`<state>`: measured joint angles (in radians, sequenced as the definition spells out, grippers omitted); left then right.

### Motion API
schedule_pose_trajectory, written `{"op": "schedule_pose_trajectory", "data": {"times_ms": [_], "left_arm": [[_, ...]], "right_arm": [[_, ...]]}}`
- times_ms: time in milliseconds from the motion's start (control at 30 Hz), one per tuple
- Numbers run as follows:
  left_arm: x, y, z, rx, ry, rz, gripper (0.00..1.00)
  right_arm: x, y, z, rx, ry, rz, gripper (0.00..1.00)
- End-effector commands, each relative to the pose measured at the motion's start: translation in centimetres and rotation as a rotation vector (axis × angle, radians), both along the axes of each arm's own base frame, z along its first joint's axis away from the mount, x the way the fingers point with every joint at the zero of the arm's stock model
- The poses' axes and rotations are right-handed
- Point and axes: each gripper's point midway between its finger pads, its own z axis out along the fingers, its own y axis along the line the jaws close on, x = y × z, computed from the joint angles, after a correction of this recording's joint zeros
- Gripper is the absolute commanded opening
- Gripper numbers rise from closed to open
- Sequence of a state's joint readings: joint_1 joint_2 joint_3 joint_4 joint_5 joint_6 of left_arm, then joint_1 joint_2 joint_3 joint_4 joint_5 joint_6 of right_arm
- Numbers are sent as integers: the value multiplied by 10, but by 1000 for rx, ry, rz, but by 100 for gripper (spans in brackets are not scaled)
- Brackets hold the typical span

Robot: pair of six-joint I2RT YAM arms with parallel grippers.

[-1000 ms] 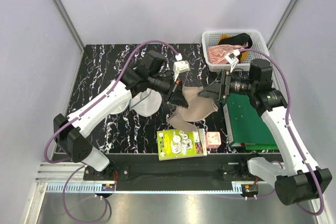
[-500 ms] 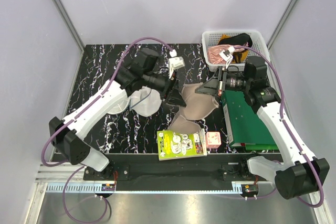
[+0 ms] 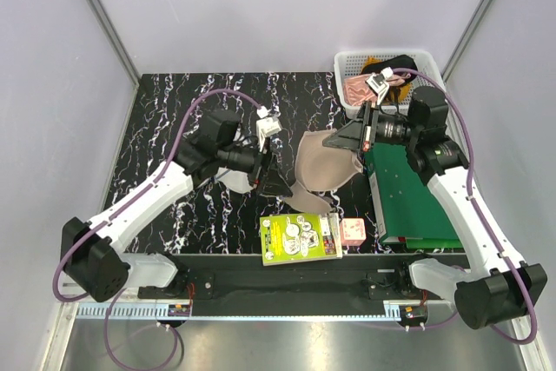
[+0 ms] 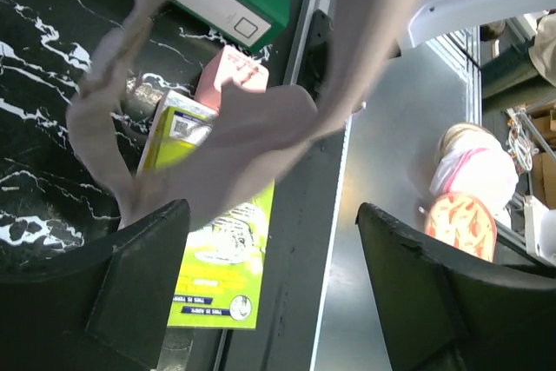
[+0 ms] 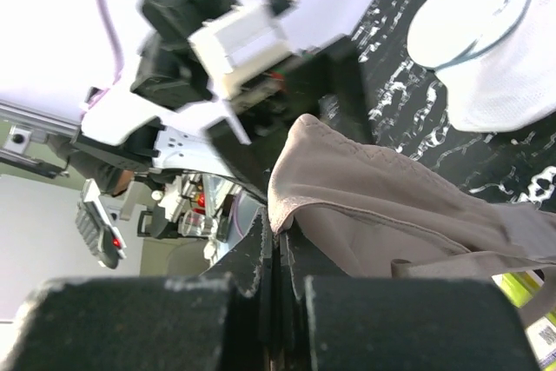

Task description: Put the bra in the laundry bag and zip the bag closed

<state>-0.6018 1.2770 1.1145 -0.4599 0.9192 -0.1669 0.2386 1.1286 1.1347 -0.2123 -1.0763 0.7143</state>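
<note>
Your bra (image 3: 323,169) hangs above the table (image 3: 165,119), not yet in the laundry bag (image 3: 233,182), which lies just beside it under the left arm; bagging and zipping both remain. Your right tool (image 3: 354,140) is pinched tight on the bra's edge. Your left tool (image 3: 271,182) gapes wide and holds nothing, with fabric draping close in front of it.

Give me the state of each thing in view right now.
bra, off the table, hanging from the right tool.
right tool, shut on the bra.
left tool, open, holding nothing.
laundry bag, on the table, without the bra; zip unclear.
basket, holding a pink garment and a black garment.
</note>
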Motion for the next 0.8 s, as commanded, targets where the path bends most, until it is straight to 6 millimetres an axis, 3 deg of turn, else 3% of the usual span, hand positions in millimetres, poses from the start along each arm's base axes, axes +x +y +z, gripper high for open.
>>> {"op": "schedule_pose_trajectory", "data": {"times_ms": [0, 167, 267, 300, 433, 533, 667, 767], "left_arm": [[17, -16, 19, -132, -96, 9, 83], [11, -25, 4, -191, -27, -97, 82], [3, -26, 1, -204, 13, -144, 76], [3, -27, 0, -212, 13, -155, 62], [-5, -23, -12, -198, 76, -171, 35], [-4, -19, -25, -169, 153, -141, 23], [6, -16, -39, -97, 283, -78, 2], [9, -15, -34, -80, 340, -62, 0]], "right_arm": [[-10, 3, 35, 55, -55, 42, 0], [-12, 3, 42, 74, -42, 48, 0], [-11, 3, 44, 78, -49, 43, 0], [-10, 3, 45, 78, -51, 37, 0], [-1, 4, 46, 71, -82, 16, 0], [11, 3, 41, 38, -132, -29, 0], [33, -1, 11, -50, -161, -104, 0], [51, -3, -13, -101, -113, -168, 0]]}}
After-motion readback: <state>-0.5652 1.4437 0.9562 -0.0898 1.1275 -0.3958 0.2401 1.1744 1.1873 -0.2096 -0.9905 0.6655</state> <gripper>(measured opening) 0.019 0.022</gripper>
